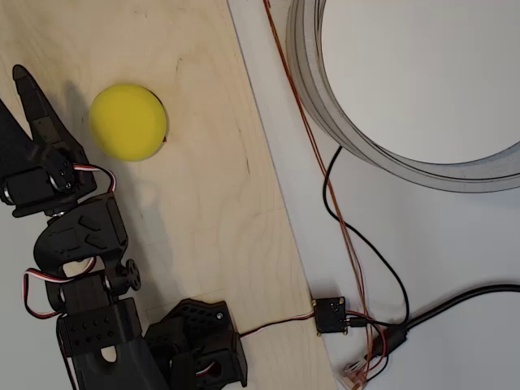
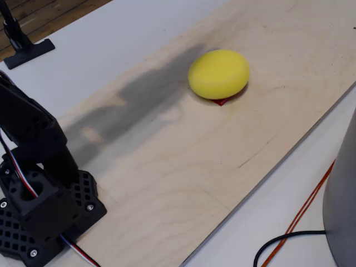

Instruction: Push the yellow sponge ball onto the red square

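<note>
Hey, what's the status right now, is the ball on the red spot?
End effector left of ball in overhead view, apart. Yellow sponge ball covering red square; a sliver peeks out. Nothing blocking.

One yellow sponge ball (image 1: pixel 128 122) lies on one plywood board (image 1: pixel 203 227). One red square (image 2: pixel 221 102) shows as a sliver at the ball's near edge in the fixed view. One black robot arm (image 1: pixel 77 268) stands at the left in the overhead view. One large grey ring (image 1: pixel 390 154) sits at the far right. One black cable (image 1: pixel 366 244) and one thin orange wire (image 1: pixel 313 138) cross the white table (image 1: pixel 455 244), with one small black connector box (image 1: pixel 330 315).
</note>
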`<state>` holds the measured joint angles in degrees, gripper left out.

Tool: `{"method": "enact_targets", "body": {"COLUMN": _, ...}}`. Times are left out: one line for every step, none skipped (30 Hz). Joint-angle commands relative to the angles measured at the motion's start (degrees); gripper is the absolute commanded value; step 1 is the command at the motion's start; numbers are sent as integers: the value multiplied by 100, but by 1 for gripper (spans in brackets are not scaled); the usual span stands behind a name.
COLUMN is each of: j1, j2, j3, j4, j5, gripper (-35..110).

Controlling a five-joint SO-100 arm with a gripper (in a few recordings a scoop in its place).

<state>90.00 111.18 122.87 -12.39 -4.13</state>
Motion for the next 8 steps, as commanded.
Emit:
{"method": "enact_targets", "body": {"j1": 193, "j2": 158, "j3": -26, "j4": -272, "j5": 237, "gripper": -1}}
{"method": "enact_targets", "body": {"j1": 255, "j2": 88, "j3": -26, "j4": -272, "j5": 343, "gripper": -1}}
{"method": "enact_targets", "body": {"j1": 308, "j2": 18, "j3": -35, "j4": -272, "j5": 431, "gripper": -1}}
{"method": "enact_targets", "body": {"j1": 334, "j2": -26, "j3": -35, "j4": -281, "j5": 466, "gripper": -1}}
{"method": "enact_targets", "body": {"j1": 334, "j2": -53, "j3": -35, "j4": -290, "j5": 466, "gripper": -1}}
{"method": "enact_targets", "body": {"j1": 325, "j2": -62, "j3": -44, "j4": -290, "j5": 457, "gripper": -1}}
{"method": "enact_targets", "body": {"j1": 299, "j2": -70, "j3": -44, "j4": -290, "j5": 466, "gripper": -1}}
{"method": "enact_targets", "body": {"j1": 290, "j2": -70, "j3": -35, "j4": -290, "j5": 501, "gripper": -1}}
